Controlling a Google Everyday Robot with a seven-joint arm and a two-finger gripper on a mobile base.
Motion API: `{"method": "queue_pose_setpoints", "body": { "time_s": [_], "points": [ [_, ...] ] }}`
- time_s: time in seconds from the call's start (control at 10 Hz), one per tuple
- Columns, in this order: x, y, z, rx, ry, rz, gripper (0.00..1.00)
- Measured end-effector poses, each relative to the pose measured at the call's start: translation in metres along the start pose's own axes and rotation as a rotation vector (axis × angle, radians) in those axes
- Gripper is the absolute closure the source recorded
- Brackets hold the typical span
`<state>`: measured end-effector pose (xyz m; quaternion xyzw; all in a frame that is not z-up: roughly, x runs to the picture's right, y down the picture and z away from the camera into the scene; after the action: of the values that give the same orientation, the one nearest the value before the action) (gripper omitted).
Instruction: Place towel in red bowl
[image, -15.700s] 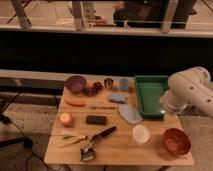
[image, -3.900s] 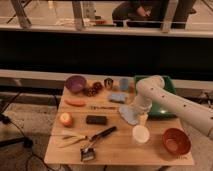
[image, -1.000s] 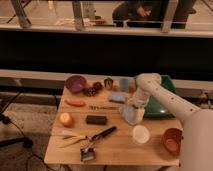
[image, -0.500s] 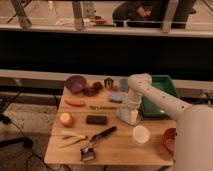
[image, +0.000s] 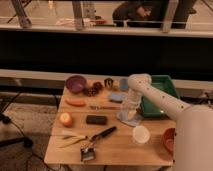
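The towel (image: 125, 117), a pale grey-blue cloth, lies rumpled on the wooden table (image: 112, 150), right of the middle. My gripper (image: 131, 112) points straight down onto the towel's right part, at or just above the cloth. The white arm (image: 155, 97) reaches in from the lower right and bends at an elbow above the towel. The red bowl (image: 168, 140) stands at the table's right front edge. The arm's bulky base hides most of it, so only its left part shows.
A white cup (image: 141, 134) stands between the towel and the red bowl. A green tray (image: 161, 85) is behind the arm. A blue pad (image: 117, 97), purple bowl (image: 76, 83), carrot (image: 76, 103), orange fruit (image: 66, 119), black block (image: 96, 119) and brush (image: 97, 140) lie to the left.
The arm has swung left from the table's right side. The gripper has come down over the towel. The arm's base now covers more of the red bowl. The towel has become rumpled.
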<state>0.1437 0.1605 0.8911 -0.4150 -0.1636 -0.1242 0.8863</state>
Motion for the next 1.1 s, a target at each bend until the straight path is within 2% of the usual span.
{"method": "queue_pose_setpoints", "body": {
  "time_s": [0.2,0.3,0.6,0.8,1.1],
  "points": [
    [0.003,0.003,-0.001,0.002,-0.001,0.0,0.91],
    [0.005,0.004,-0.004,0.009,-0.001,0.001,0.95],
    [0.004,0.007,-0.016,0.045,-0.009,-0.004,0.95],
    [-0.004,0.012,-0.04,0.09,-0.014,-0.019,0.95],
    [-0.024,0.022,-0.093,0.171,-0.004,-0.046,0.95]
  ]
}}
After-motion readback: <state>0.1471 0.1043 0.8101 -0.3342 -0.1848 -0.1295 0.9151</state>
